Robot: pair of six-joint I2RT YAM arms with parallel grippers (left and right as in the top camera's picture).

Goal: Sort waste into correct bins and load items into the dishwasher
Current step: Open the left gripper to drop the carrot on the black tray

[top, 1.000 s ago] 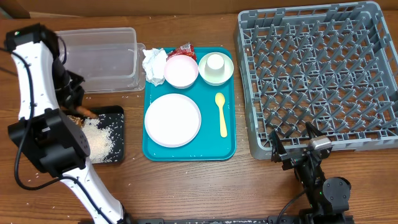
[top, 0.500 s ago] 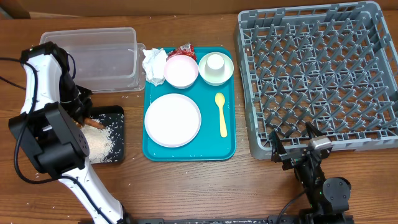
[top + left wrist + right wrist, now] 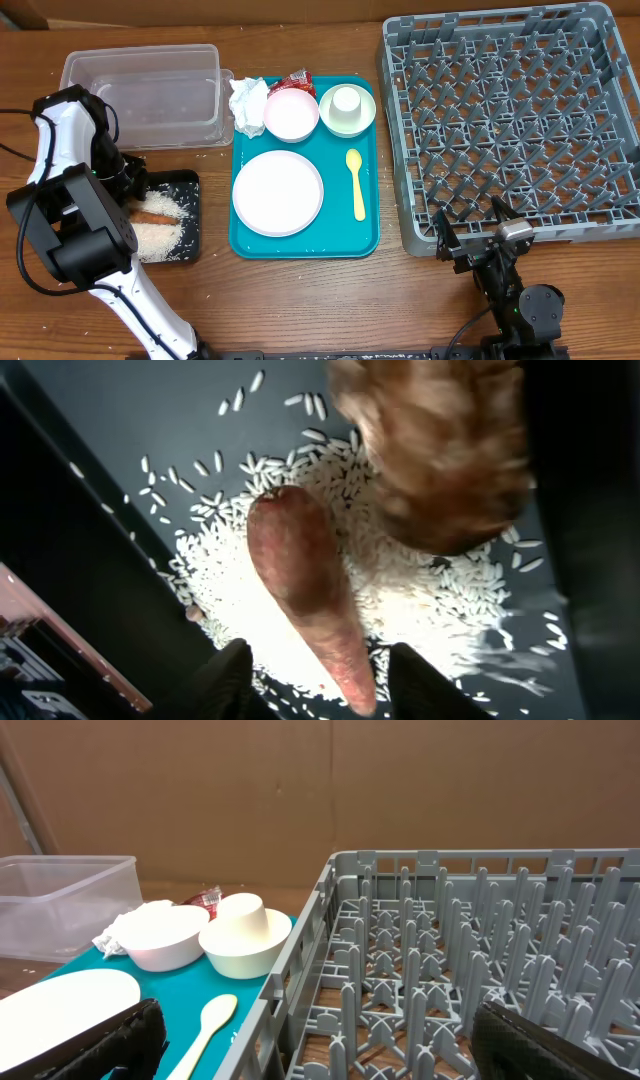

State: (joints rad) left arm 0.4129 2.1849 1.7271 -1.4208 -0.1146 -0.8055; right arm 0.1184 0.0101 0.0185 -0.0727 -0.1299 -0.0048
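The bench (image 3: 300, 300) is of brown wood with a visible grain. Behind it, in the right wrist view, a plain brown cardboard wall (image 3: 200, 790) is seen.

A teal tray (image 3: 305, 248) is placed at the middle of the bench. On it a white plate (image 3: 278, 193) lies near 7 o'clock and a pale yellow spoon (image 3: 356, 184) near 4 o'clock. Two white bowls (image 3: 291, 112) stand along the 12 o'clock edge, and a small white cup (image 3: 346, 99) is set upside down in the right one. A crumpled napkin (image 3: 249, 101) sits at the 11 o'clock corner, and a red wrapper (image 3: 298, 81) just behind the left bowl.

The grey dish rack (image 3: 520, 120) fills the 3 o'clock side. A clear tub (image 3: 145, 95) is at 10 o'clock of the teal tray, and a black tray (image 3: 190, 185) at 8 o'clock. A heap of white rice (image 3: 160, 232) is held in the black tray, with a brown stick (image 3: 300, 560) lying on it. A few grains are scattered on the bench beside it.

The left claw (image 3: 318, 665) is held low over the rice, parted. The stick's end lies between the fingers and does not seem to be gripped. The right claw (image 3: 320, 1050) is spread wide and nothing is held in it. It is at the rack's 6 o'clock edge.
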